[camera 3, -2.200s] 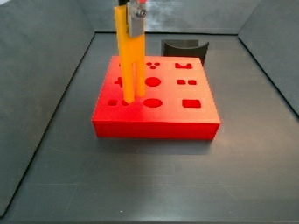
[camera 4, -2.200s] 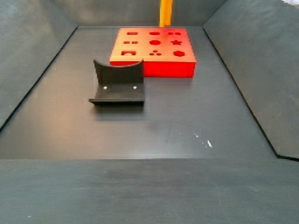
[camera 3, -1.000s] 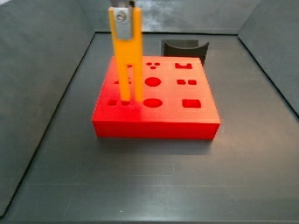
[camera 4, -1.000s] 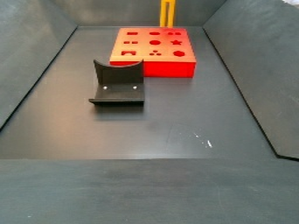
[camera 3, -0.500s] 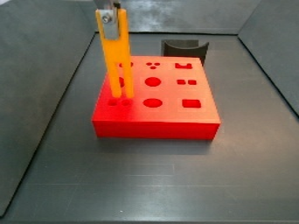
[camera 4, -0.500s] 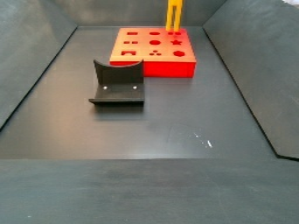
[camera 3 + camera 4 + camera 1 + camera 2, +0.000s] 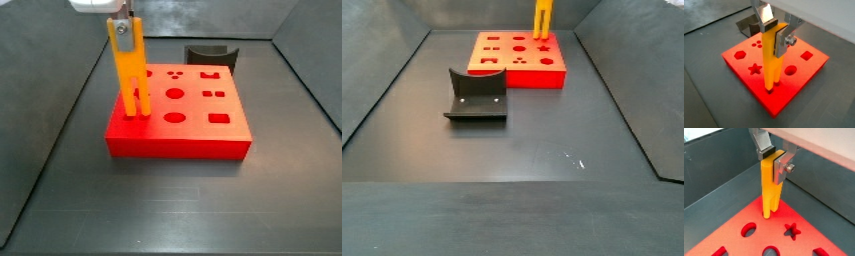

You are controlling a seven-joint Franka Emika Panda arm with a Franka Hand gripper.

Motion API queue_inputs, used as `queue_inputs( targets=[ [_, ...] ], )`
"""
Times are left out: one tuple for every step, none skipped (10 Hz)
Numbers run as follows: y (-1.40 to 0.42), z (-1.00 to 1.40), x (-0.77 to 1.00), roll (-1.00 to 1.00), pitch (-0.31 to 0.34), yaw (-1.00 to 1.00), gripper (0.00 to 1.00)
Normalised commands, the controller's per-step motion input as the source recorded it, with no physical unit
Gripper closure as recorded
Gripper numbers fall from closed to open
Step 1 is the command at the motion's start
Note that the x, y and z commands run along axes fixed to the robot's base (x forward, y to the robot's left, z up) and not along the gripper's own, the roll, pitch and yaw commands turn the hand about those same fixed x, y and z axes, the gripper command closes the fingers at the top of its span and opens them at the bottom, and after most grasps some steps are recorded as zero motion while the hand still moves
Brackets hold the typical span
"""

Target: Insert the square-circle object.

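Two silver-plate fingers of your gripper (image 7: 776, 31) clamp the tall orange-yellow forked bar (image 7: 130, 68) upright | upper left in a side view, prongs at the flat red holed block (image 7: 179, 118) | vertical hold suits straight-down insertion, I judge.

A robotics lab test cell: a bare dark grey surface (image 7: 543, 190) walled by grey panels (image 7: 287, 70), holding a red block (image 7: 187, 125) with shaped holes, a fixture (image 7: 476, 95), and a robot pincer (image 7: 775, 34) above the block.
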Motion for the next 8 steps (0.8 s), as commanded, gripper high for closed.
queue_inputs(
  targets=[
    [0.00, 0.00, -0.29, -0.03, -0.100, 0.12, 1.00],
    [-0.03, -0.01, -0.21, -0.02, -0.081, 0.00, 1.00],
    [-0.12, -0.05, 0.00, -0.04, -0.074, -0.10, 1.00],
    [-0.10, -0.11, 0.20, -0.09, -0.107, -0.31, 1.00],
    [0.00, -0.15, 0.22, -0.16, -0.144, -0.41, 1.00],
    [0.08, -0.14, 0.00, -0.15, -0.129, -0.35, 1.00],
    [0.22, -0.13, -0.17, -0.09, -0.093, -0.29, 1.00],
    [0.15, -0.10, -0.17, -0.08, -0.084, -0.24, 1.00]
  ],
)
